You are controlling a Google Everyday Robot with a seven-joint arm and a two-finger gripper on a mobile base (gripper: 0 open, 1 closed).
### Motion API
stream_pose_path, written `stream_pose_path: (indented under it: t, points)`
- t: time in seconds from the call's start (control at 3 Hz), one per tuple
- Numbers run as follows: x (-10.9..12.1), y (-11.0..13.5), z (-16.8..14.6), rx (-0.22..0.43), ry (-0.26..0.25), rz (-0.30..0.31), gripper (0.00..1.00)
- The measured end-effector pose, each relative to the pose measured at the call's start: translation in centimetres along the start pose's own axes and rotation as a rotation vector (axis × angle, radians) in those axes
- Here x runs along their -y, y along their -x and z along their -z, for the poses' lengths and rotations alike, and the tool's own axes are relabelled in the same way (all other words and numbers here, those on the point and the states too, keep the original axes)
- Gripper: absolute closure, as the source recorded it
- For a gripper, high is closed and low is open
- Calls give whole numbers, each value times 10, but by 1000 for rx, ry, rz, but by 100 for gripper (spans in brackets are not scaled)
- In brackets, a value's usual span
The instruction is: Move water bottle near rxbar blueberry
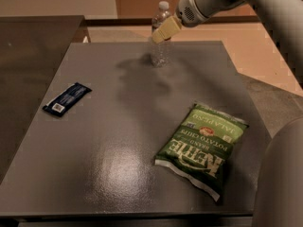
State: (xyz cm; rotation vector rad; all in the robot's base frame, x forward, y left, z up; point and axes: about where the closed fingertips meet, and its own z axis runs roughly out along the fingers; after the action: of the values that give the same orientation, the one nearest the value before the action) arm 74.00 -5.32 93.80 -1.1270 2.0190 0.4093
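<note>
The water bottle (pixel 160 56), clear with a white cap, stands upright at the far edge of the dark grey table (pixel 118 141), about the middle of that edge. My gripper (pixel 164 31) reaches in from the upper right and sits at the bottle's upper part, covering its label band. The rxbar blueberry (pixel 67 98), a flat dark blue wrapper, lies near the table's left edge, well to the left of the bottle and closer to me.
A green Kettle chip bag (pixel 203 148) lies at the table's front right. A darker counter (pixel 33 46) adjoins on the left. The robot's pale body (pixel 279 183) fills the bottom right corner.
</note>
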Motion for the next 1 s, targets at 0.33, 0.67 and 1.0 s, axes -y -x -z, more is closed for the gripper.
stream_pose_path:
  t: [0.33,0.67,1.0]
  points:
    - [-3,2,-2,9,8,-14,33]
    - [-8,5,0,22,17,-23,57]
    - [-15,7,2,28,33,-24,79]
